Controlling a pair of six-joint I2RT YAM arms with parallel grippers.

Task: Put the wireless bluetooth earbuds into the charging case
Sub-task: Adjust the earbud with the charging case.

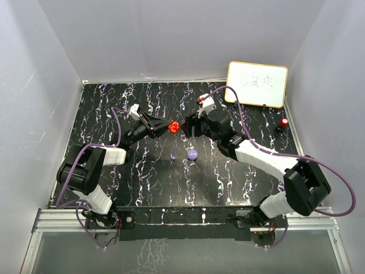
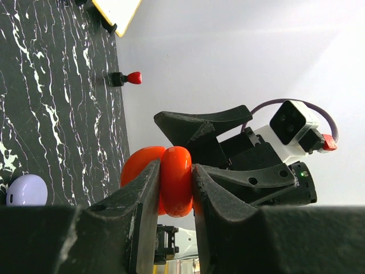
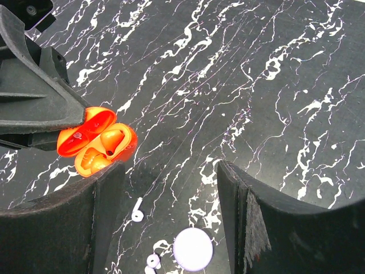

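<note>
Two arms, the left arm and the right arm, meet above the far middle of the black marbled table. A whiteboard with scribbled writing leans at the far right corner.

The left gripper is clenched on the red charging case, one finger pressed to each side, holding it above the table. The case is hinged open, its hollow side turned toward the right arm. The right gripper faces it from just beside. Its fingers are released and spread wide, with nothing between them but the tabletop below.

A purple round case lies closed on the table, on the near side of the two grippers and apart from both. A red-capped knob stands near the right edge, in front of the whiteboard.

Inside the open case sits a bean-shaped red earbud, resting in one of the wells. Two tiny pale pieces lie on the table beside the purple round case: a stemmed one and a rounder one. Both are too small to make out further.
</note>
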